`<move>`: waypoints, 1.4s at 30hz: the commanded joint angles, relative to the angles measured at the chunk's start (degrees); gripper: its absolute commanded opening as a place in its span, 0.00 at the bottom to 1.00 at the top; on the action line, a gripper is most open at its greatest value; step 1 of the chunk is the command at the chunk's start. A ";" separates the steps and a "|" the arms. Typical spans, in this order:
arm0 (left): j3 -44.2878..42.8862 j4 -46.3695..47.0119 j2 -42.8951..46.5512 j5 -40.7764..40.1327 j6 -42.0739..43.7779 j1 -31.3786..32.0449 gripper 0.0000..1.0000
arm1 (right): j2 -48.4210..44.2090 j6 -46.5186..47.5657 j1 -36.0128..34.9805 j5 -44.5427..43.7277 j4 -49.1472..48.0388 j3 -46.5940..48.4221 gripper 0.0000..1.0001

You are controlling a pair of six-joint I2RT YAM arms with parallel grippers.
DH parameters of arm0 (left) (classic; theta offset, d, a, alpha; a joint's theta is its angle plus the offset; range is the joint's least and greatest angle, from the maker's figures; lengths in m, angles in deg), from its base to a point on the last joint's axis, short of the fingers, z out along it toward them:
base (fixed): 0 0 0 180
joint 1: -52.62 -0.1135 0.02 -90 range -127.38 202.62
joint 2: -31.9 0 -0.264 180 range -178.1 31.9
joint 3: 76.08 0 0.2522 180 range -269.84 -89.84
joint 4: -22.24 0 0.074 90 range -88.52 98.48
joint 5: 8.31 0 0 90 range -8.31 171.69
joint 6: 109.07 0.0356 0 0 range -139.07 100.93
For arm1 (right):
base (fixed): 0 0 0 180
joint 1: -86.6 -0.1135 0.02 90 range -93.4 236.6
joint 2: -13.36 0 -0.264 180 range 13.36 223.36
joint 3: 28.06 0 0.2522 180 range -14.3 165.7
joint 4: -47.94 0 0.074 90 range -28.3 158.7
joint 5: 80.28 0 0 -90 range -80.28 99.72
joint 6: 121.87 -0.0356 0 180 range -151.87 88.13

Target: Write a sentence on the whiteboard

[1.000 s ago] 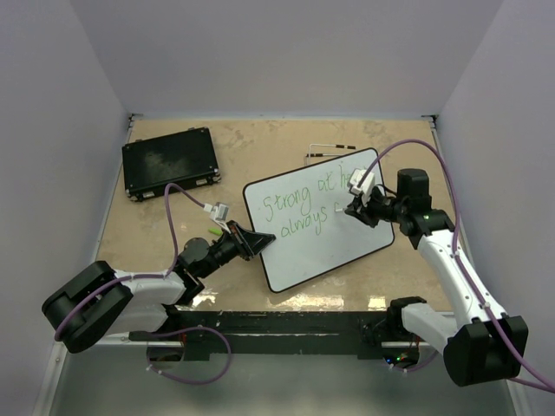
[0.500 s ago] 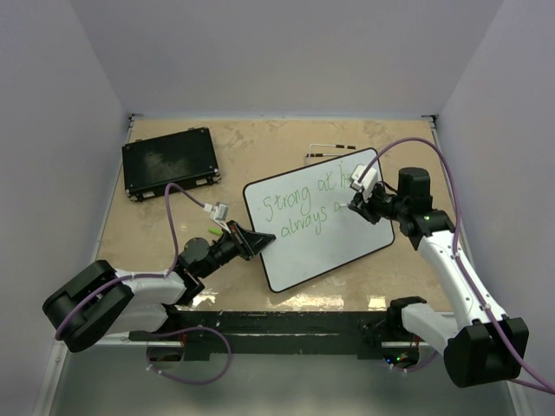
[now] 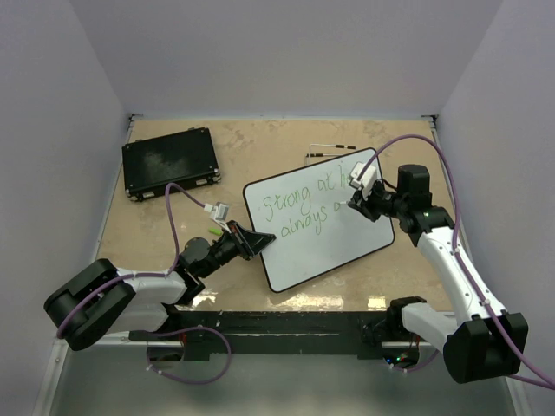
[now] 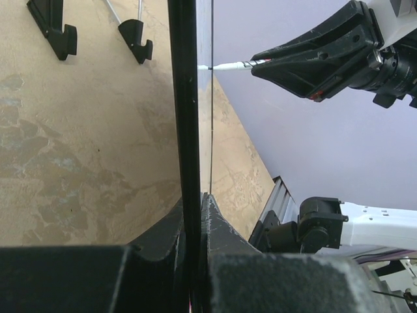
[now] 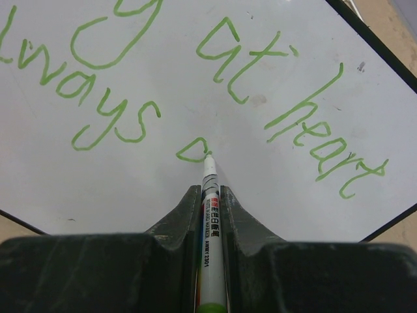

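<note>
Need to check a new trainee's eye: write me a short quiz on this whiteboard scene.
1. True or false: the left gripper is clamped on the edge of the whiteboard.
2. What does the right gripper hold? A a sponge, B a marker, C a ruler.
3. Fill in: the finished word on the second line of the green writing is ____.
Key: 1 true. 2 B, with its tip on the board. 3 always.
</note>
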 commanded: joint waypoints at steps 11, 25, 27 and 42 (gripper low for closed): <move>-0.75 7.30 -0.29 2.82 4.28 0.20 0.00 | -1.23 9.10 -0.21 2.17 12.13 0.53 0.00; -0.75 7.74 -0.65 2.91 4.28 0.29 0.00 | 0.35 4.45 -4.43 1.12 5.92 3.43 0.00; -0.67 7.74 -0.56 2.99 4.37 0.20 0.00 | -0.35 2.44 -4.34 0.59 4.58 4.04 0.00; -0.31 7.30 0.14 3.08 4.63 0.29 0.00 | -2.20 2.51 2.69 -0.21 4.84 3.43 0.00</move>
